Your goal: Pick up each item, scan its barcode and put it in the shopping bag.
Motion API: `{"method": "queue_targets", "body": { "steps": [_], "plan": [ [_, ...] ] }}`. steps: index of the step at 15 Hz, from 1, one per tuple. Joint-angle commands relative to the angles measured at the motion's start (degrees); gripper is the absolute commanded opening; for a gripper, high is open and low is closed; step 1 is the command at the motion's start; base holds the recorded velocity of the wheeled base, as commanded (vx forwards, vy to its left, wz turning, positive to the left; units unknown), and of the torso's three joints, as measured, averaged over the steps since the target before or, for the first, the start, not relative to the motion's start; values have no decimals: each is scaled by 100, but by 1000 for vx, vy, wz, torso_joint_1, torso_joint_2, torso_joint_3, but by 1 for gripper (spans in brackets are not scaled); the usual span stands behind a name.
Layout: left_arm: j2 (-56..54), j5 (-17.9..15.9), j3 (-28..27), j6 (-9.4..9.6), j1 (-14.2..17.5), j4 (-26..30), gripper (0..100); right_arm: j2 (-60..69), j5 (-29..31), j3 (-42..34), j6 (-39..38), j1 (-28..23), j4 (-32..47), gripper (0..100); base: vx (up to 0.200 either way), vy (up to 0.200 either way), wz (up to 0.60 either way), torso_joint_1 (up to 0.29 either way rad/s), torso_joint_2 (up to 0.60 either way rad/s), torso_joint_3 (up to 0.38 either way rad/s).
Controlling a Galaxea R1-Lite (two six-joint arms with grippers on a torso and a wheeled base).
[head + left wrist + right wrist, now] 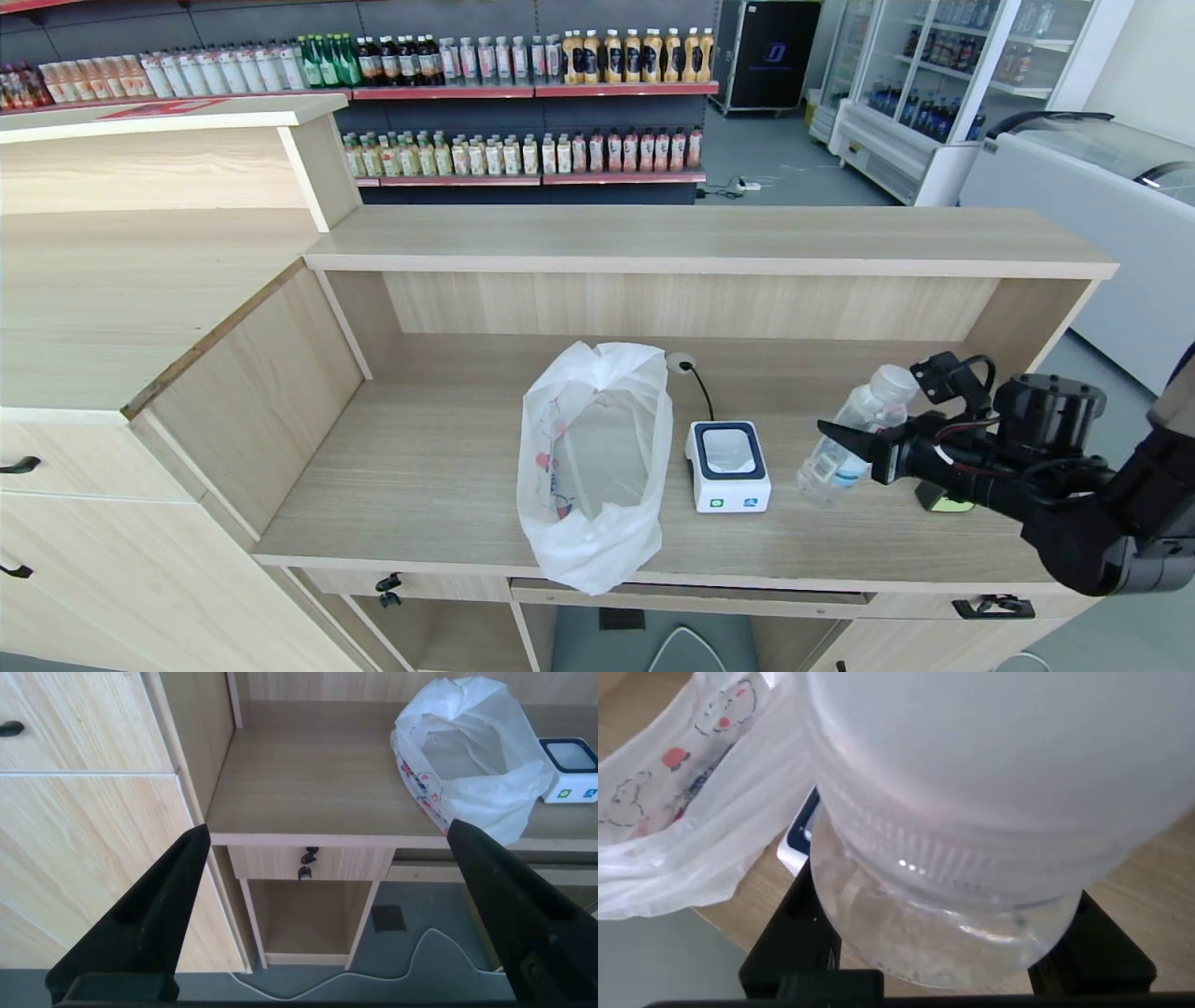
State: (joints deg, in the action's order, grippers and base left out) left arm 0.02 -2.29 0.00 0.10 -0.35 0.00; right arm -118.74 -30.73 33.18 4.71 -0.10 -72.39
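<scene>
A clear plastic bottle (854, 431) with a white cap and a barcode label is held tilted above the counter, right of the scanner (729, 464). My right gripper (859, 439) is shut on the bottle; in the right wrist view the bottle (971, 821) sits between the dark fingers (789, 943). The white shopping bag (595, 457) stands open on the counter left of the scanner. My left gripper (327, 915) hangs open above and in front of the counter, well left of the shopping bag (472, 751), with nothing between its fingers.
A small green-and-black item (943, 501) lies on the counter under my right arm. The wooden counter (420, 467) has a raised back ledge and side walls. A cable runs from the scanner to a hole at the back (681, 362). Drawers and a keyed lock (305, 870) sit below.
</scene>
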Motion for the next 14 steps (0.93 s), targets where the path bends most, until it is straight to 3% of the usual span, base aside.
{"method": "queue_targets", "body": {
  "steps": [1,3,7,8,9,11,14],
  "plan": [
    [6,1,0,-1,0,0,100,2065,-785,408,-638,-43,1596,0,0,0,0,0,0,0],
    [6,1,0,-1,0,0,100,3005,-1488,646,-1147,-78,2396,0,0,0,0,0,0,0],
    [6,1,0,-1,0,0,100,4087,-3114,435,-1956,-43,2475,0,0,0,0,0,0,0],
    [6,1,0,-1,0,0,100,4087,-3114,435,-1956,-43,2475,0,0,0,0,0,0,0],
    [6,1,0,-1,0,0,100,4421,-3413,435,-2176,467,2475,0,0,0,0,0,0,0],
    [6,-8,0,-1,0,0,100,4596,-3431,435,-2378,1082,2458,0,0,0,0,0,0,0],
    [6,1,0,-1,0,0,100,4675,-3448,426,-2685,1557,2449,0,0,0,0,0,0,0]
  ]
}}
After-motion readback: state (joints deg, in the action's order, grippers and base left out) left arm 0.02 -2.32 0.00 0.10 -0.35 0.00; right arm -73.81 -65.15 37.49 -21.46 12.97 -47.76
